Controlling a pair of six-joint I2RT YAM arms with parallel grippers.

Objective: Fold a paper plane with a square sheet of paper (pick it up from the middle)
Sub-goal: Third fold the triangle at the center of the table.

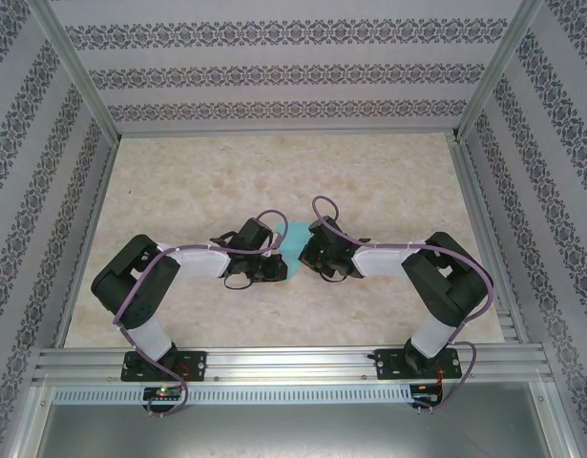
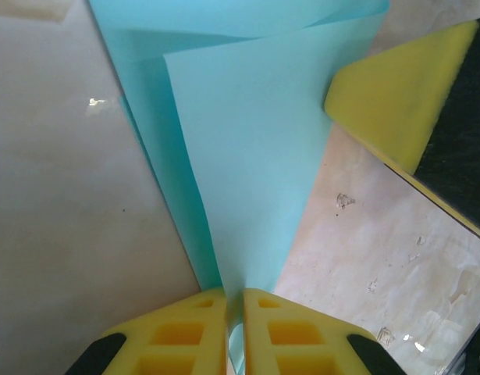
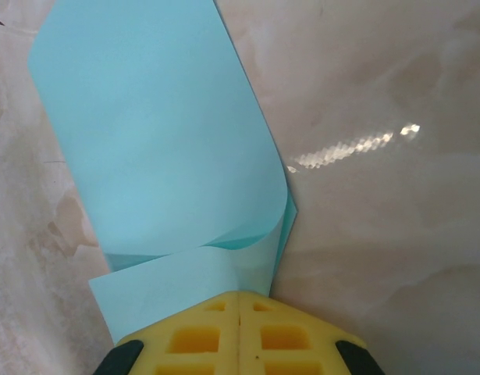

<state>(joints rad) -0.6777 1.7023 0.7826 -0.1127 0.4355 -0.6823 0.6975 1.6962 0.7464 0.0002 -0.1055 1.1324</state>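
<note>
At the centre of the top view, the square sheet of paper (image 1: 295,250) sits between our two wrists. Low in the left wrist view, our left gripper (image 2: 234,301) clamps a folded-over layer. Low in the right wrist view, our right gripper (image 3: 240,301) pinches a curled, uncreased edge. We judge folding barely begun.

Walls (image 1: 274,76) papered in grey ornamental bands on white closed in three sides, framed by slim aluminium posts (image 1: 78,76). The tabletop (image 1: 274,172) was pale beige marble pattern, glossy enough to carry a bright streak of reflected light (image 3: 349,148). A slotted aluminium rail (image 1: 293,361) ran along its near edge.
</note>
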